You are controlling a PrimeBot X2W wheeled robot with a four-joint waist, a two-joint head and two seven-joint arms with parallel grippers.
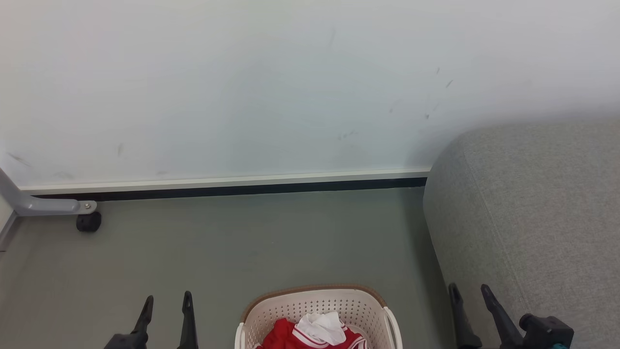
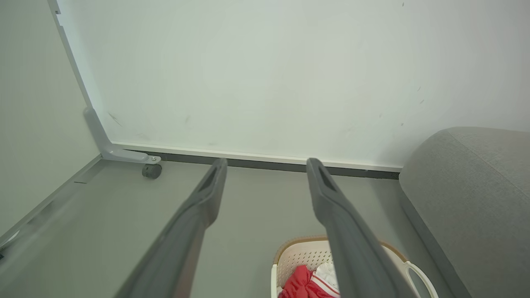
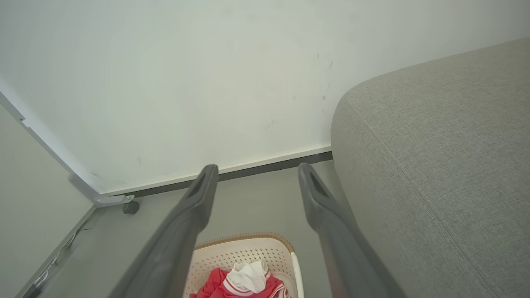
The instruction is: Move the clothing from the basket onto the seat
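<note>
The cream-white basket (image 1: 317, 310) with a brown rim stands on the floor at the bottom centre of the head view, and its far end also lies low in both wrist views (image 2: 298, 256) (image 3: 244, 250). Red clothing (image 1: 290, 337) with white trim and a white inner fold lies bunched inside it (image 2: 304, 285) (image 3: 244, 281). The grey seat (image 1: 528, 208) rises on the right (image 2: 472, 194) (image 3: 434, 157). My left gripper (image 1: 167, 298) (image 2: 265, 163) is open over the floor left of the basket, holding nothing. My right gripper (image 1: 470, 289) (image 3: 256, 169) is open and empty beside the seat's front edge.
A pale wall with a dark skirting strip (image 1: 227, 189) runs behind the basket. At the far left a grey metal leg with a black caster (image 1: 88, 222) stands on the grey-green floor (image 1: 252, 242). Open floor lies between the basket and the wall.
</note>
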